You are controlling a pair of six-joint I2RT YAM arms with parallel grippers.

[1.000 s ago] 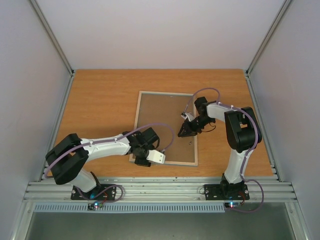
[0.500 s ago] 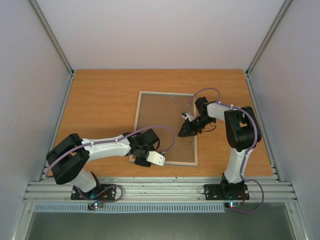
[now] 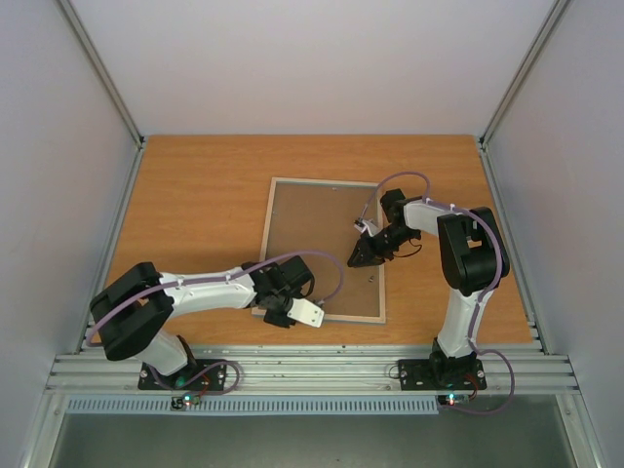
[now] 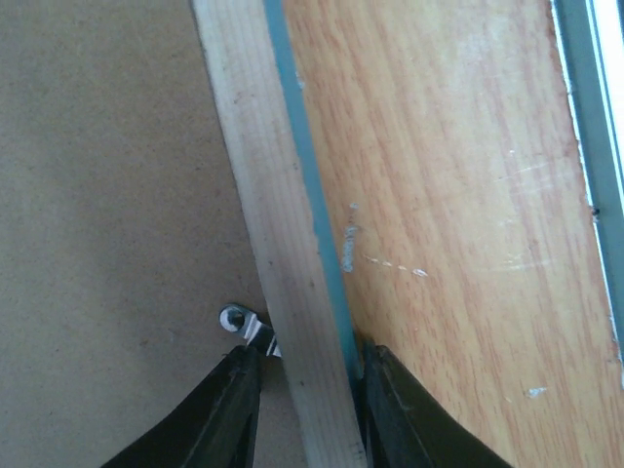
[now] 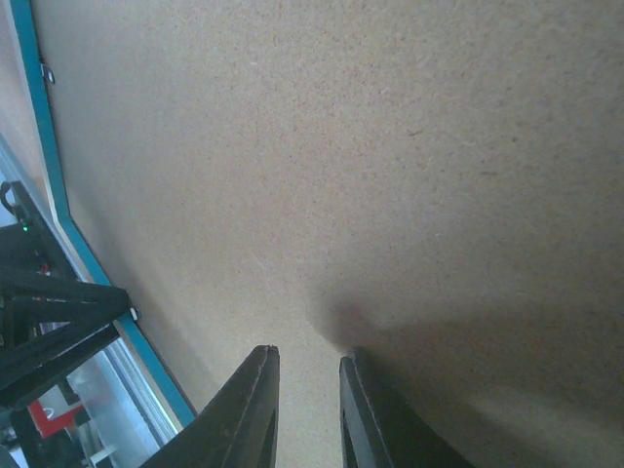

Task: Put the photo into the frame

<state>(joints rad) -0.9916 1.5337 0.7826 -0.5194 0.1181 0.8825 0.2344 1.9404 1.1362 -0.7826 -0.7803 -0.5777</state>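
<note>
The frame point(image 3: 322, 181) lies face down on the table with a brown backing board point(image 3: 317, 244) in it. My left gripper point(image 3: 273, 312) is at its near left corner. In the left wrist view the left gripper point(image 4: 304, 359) straddles the pale wood rail point(image 4: 255, 175). One finger touches the turquoise edge point(image 4: 297, 166); the other stands at a small metal tab point(image 4: 244, 327), a little off the rail. My right gripper point(image 3: 357, 261) hangs over the board's right part. The right gripper point(image 5: 307, 353) is open a narrow slit, tips close to the board point(image 5: 341, 146), nothing between. The photo is out of view.
The orange wooden table point(image 3: 195, 195) is ringed by white walls and an aluminium rail point(image 3: 292, 370) along the near edge. In the right wrist view the frame's turquoise edge point(image 5: 39, 146) runs down the left side, with dark arm parts point(image 5: 49, 312) beyond it.
The left gripper's jaws have narrowed round the frame's rail and the left wrist has sunk slightly toward the near corner. The right gripper has barely moved.
</note>
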